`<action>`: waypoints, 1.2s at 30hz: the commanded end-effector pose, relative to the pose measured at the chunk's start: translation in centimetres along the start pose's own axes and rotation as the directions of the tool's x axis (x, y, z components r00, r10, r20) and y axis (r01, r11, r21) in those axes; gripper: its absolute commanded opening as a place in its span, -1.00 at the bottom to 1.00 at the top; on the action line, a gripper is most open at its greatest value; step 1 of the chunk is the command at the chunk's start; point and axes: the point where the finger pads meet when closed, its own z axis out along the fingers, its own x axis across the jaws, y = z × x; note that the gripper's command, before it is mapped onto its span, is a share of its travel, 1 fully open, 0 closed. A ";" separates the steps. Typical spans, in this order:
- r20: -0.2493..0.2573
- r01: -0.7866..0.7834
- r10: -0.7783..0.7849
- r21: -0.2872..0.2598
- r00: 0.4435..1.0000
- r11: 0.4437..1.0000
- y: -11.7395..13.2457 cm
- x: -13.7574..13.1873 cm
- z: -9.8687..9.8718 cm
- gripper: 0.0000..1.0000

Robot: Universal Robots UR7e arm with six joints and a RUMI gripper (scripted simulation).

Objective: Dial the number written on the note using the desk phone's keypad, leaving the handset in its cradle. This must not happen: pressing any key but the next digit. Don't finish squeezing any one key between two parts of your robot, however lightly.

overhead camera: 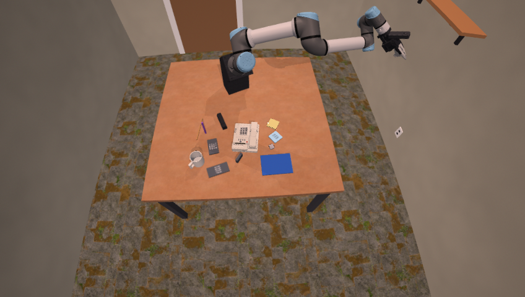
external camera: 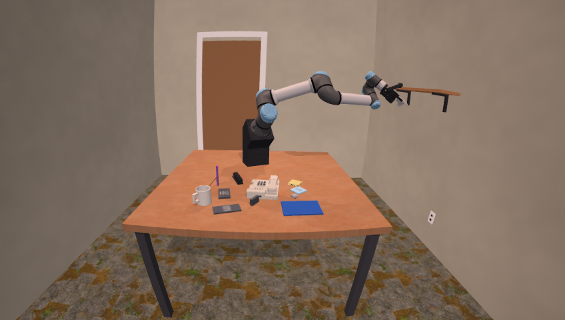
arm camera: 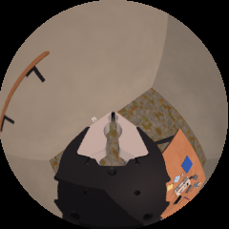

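Note:
The beige desk phone (overhead camera: 245, 137) sits near the middle of the table with its handset in the cradle on the right side; it also shows in the exterior view (external camera: 263, 187) and small in the wrist view (arm camera: 183, 185). A yellow note (overhead camera: 272, 123) and a light blue note (overhead camera: 275, 137) lie just right of the phone. My gripper (overhead camera: 400, 51) is high in the air beyond the table's right edge, far from the phone, near the wall shelf. Its fingers are shut on nothing, as the wrist view (arm camera: 113, 125) shows.
A wall shelf (external camera: 428, 91) hangs close to the gripper. On the table are a white mug (overhead camera: 196, 158), a purple pen (overhead camera: 203, 126), two dark keypads (overhead camera: 212, 146) (overhead camera: 217, 169), two black blocks (overhead camera: 221, 120) (overhead camera: 238, 157), a small grey cube (overhead camera: 271, 146) and a blue pad (overhead camera: 276, 164).

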 end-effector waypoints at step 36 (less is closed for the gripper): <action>-0.081 0.048 -0.067 -0.217 0.994 0.975 3.0 37.2 13.8 -1.00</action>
